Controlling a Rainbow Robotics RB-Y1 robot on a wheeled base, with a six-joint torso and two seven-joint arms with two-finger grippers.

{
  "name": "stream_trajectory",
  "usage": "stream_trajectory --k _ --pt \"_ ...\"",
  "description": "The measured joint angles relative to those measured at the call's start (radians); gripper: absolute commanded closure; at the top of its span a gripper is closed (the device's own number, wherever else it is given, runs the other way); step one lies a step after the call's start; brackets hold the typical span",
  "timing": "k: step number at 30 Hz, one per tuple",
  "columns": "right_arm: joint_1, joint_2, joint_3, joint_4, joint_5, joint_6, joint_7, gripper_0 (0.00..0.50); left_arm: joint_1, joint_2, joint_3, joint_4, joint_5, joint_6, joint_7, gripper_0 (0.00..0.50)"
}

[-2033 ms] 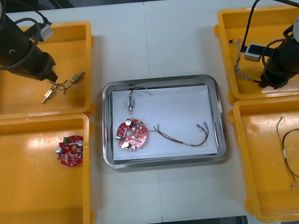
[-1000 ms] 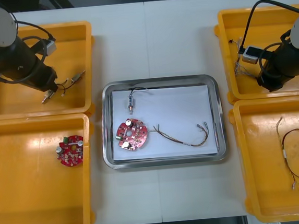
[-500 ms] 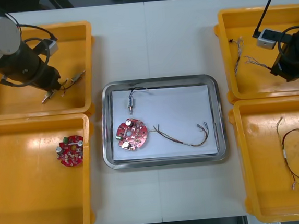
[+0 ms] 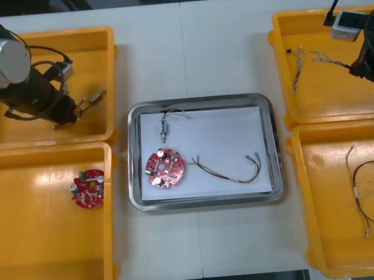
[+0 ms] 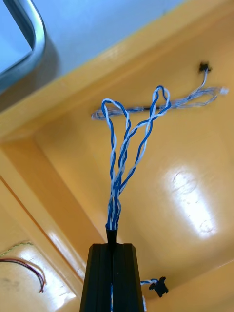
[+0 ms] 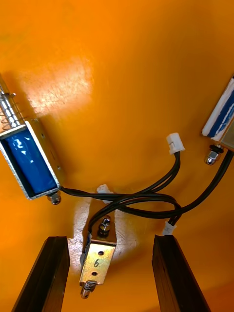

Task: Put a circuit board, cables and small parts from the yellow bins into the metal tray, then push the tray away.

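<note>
A shiny rectangular metal tray (image 4: 199, 103) with a white inside is sitting at the frame's centre. In it a round red circuit board (image 4: 164, 167) is lying at lower left, a small metal part (image 4: 165, 125) at upper left, and a thin red and yellow cable (image 4: 232, 171) is curling toward lower right. Yellow plastic bins are flanking it: the lower left bin (image 4: 53, 256) is holding a second red board (image 4: 88, 188), the lower right bin (image 4: 326, 232) thin dark cables (image 4: 365, 196). In the upper right bin (image 4: 327, 95) a twisted blue and white cable (image 5: 124, 156) is being pinched by the right gripper (image 5: 112, 241). In the upper left bin (image 4: 94, 56) a brass-coloured small part (image 6: 97, 258) is lying between the left gripper's (image 6: 109, 239) spread fingers.
</note>
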Motion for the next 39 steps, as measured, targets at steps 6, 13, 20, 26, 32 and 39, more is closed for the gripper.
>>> stream_trajectory --k 6,13,20,26,32,39 --pt "0.000 0.000 0.020 -0.077 -0.109 0.002 0.000 0.500 0.018 0.002 0.000 0.000 0.011 -0.026 0.000 0.000" --pt "0.000 0.000 0.117 -0.142 -0.195 0.002 -0.021 0.500 0.024 0.005 0.000 0.000 0.012 -0.037 0.000 0.000" --pt "0.001 0.026 0.222 -0.222 -0.207 0.003 -0.145 0.500 0.035 0.017 0.000 -0.001 0.012 -0.054 0.000 0.000" --pt "0.001 0.055 0.329 -0.251 -0.207 0.003 -0.229 0.500 0.038 0.023 0.000 -0.001 0.012 -0.055 0.000 0.497" --pt "0.001 0.081 0.442 -0.267 -0.159 0.002 -0.274 0.500 0.040 0.025 0.000 -0.001 0.013 -0.057 0.000 0.500" --pt "0.001 0.115 0.560 -0.272 -0.051 -0.080 -0.274 0.500 0.041 0.026 0.000 -0.002 0.014 -0.058 0.000 0.499"
